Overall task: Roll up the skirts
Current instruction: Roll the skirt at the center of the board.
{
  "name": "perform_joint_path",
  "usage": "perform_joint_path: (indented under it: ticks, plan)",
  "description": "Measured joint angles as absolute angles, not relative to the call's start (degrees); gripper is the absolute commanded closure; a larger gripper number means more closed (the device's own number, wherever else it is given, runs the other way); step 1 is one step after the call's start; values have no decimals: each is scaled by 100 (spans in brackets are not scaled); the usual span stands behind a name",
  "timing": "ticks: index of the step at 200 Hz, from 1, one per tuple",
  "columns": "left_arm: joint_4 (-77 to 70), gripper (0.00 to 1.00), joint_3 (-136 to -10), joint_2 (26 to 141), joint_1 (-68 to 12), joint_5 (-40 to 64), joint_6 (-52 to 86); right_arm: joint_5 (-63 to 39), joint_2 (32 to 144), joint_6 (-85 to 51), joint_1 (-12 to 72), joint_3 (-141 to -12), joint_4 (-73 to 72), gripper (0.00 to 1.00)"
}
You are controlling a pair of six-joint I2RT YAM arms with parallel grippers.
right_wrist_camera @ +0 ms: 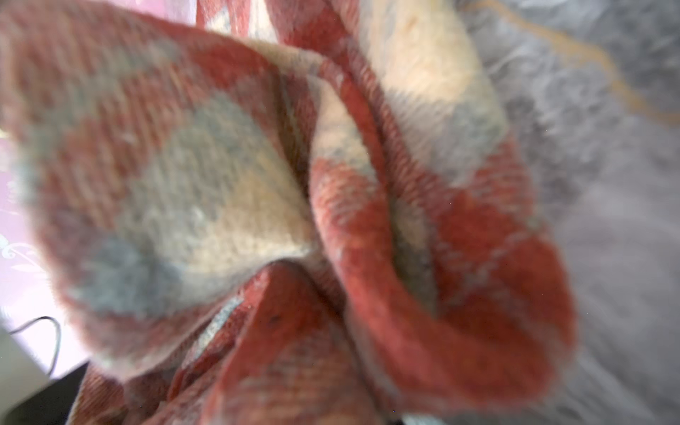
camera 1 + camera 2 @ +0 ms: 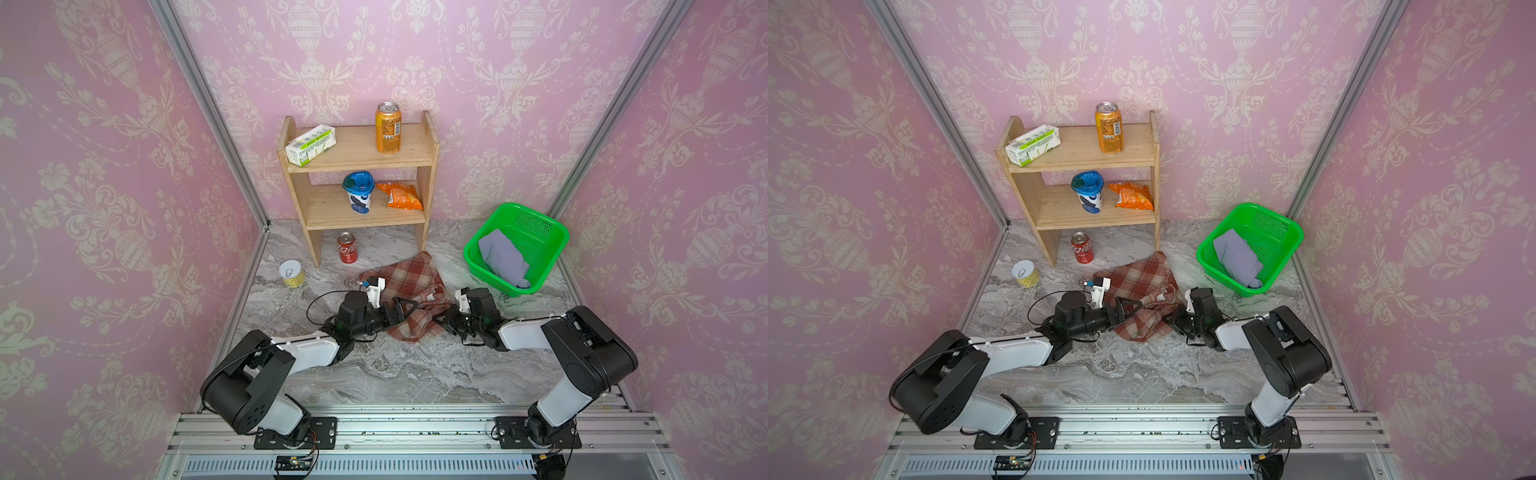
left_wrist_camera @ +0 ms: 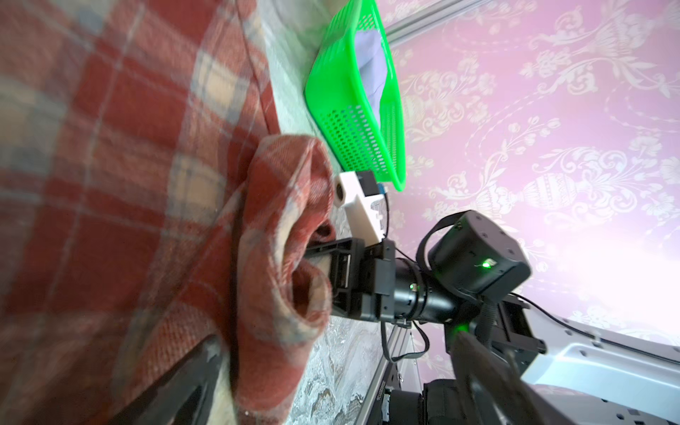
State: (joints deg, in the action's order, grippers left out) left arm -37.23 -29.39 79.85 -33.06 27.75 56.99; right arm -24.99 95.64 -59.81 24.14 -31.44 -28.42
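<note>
The red-brown and cream plaid skirt [image 2: 405, 282] [image 2: 1138, 278] lies rumpled on the marble table in both top views. My left gripper [image 2: 400, 312] [image 3: 338, 379] hangs open over its left part, fingers spread wide, holding nothing. My right gripper [image 2: 441, 321] is shut on a bunched fold at the skirt's right edge. The left wrist view shows its jaws biting into that fold [image 3: 294, 257]. Plaid cloth [image 1: 294, 220] fills the right wrist view and hides the fingers. The lavender-grey skirt [image 2: 500, 257] [image 3: 371, 62] lies bundled in the green basket [image 2: 536, 228] [image 3: 353, 121].
A wooden shelf [image 2: 357, 160] stands at the back with a tissue box, an orange can, a cup and a snack bag. A red can [image 2: 347, 248] and a yellow tin [image 2: 291, 273] stand left of the skirt. Pink walls enclose three sides.
</note>
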Motion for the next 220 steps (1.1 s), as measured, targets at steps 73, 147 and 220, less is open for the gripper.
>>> perform_joint_path:
  ticks: [73, 147, 220]
  plan:
    - [-174, 1, -4233, 6206, -5601, 395, 25, -2921, 9579, -5795, 2324, -3562, -2357, 100]
    - [-67, 1, -3597, 7220, -6657, -1365, -2805, -3424, 9579, -5417, 2040, -3734, -1949, 100]
    - [-1149, 1, -3533, 8399, -6718, -1754, -4359, -3918, 9579, -5131, 1776, -3854, -1708, 100]
